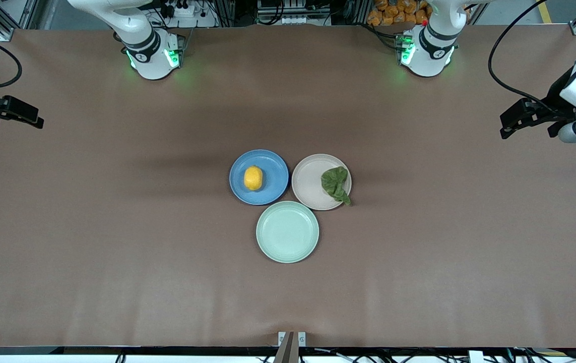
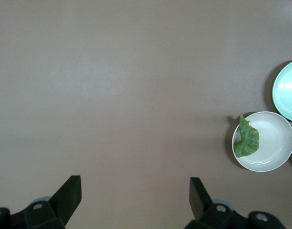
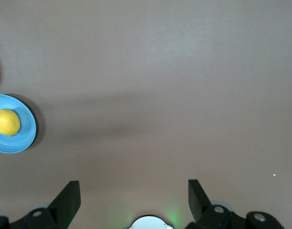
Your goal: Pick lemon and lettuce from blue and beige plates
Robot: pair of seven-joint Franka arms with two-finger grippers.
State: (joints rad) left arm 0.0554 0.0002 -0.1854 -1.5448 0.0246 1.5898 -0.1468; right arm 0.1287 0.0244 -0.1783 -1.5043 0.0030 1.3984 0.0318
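**Q:** Where are your claws, and what are they doing?

**A:** Both wait at the table's ends. My left gripper [image 1: 512,123] hangs over bare brown table [image 1: 116,252] at the left arm's end, fingers spread wide and holding nothing. My right gripper [image 1: 28,117] hangs over the right arm's end, also spread and empty. Each wrist view shows two dark fingertips well apart.

**Q:** And the things you are after?

**A:** The lemon [image 1: 253,178] lies near the middle of the blue plate [image 1: 275,166], toward the right arm's end. The lettuce leaf [image 1: 336,184] lies on the beige plate [image 1: 308,181], crowded to the rim on the left arm's side, its pointed tail overhanging the edge. A mint-green plate [image 1: 287,232] sits nearer the front camera, touching or almost touching both.

**Q:** Why that layout?

**A:** I judge it gives each arm its own target: lemon for my right, lettuce for my left. My fingers are already open for the reach. The leaf is thin and flat, so I expect it to be the harder grasp.

**Q:** Any writing or labels?

**A:** None I can read on plates, food or table.
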